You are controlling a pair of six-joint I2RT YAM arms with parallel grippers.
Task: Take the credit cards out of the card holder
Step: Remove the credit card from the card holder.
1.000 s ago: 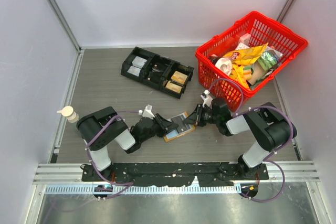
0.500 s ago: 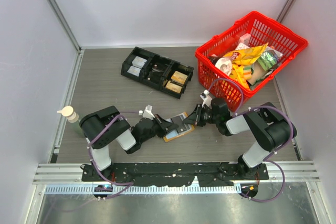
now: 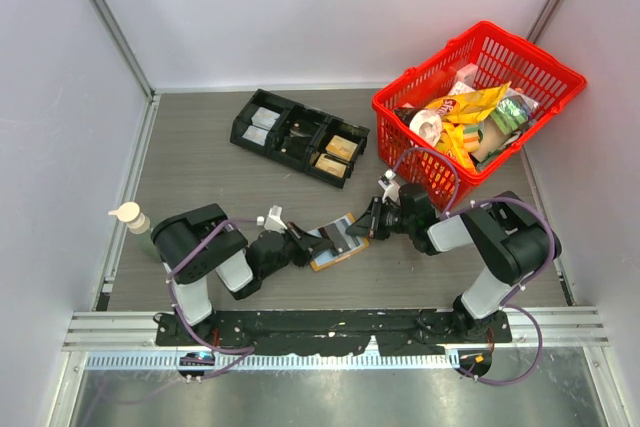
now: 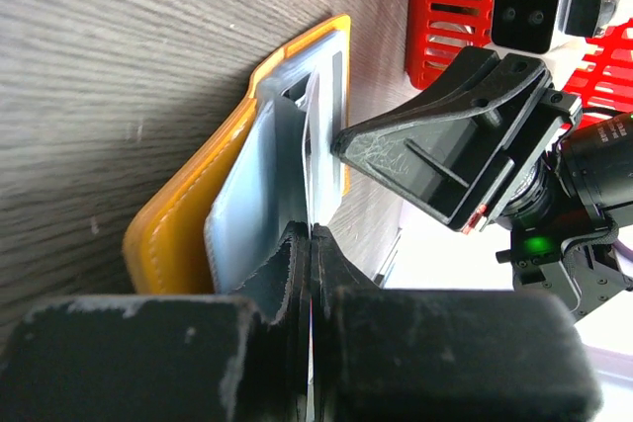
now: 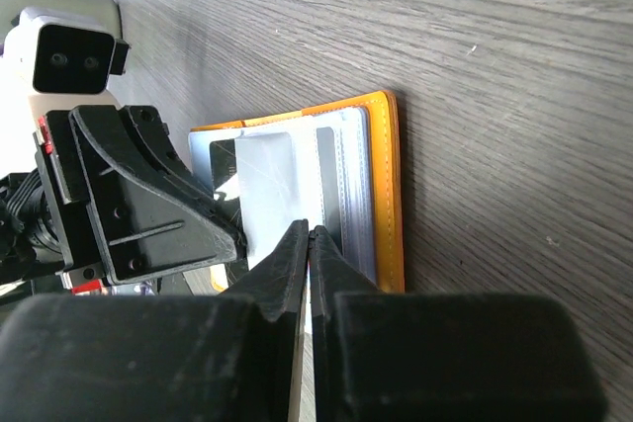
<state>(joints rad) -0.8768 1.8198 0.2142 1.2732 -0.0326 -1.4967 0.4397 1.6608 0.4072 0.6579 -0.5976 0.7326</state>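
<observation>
Extracting step in hand: card holder (image 3: 338, 243) lies open on table (image 3: 200, 187) between arms. Clamped shut, left gripper (image 3: 305, 238) and right gripper (image 3: 358, 232) each nip thin pale edge inside it, card or sleeve unclear. Next: pull apart steadily, holder pinned.

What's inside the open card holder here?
Pale blue-grey panels with layered pocket edges. The left end effector and right end effector cover parts, so what the pockets hold cannot be seen.
</observation>
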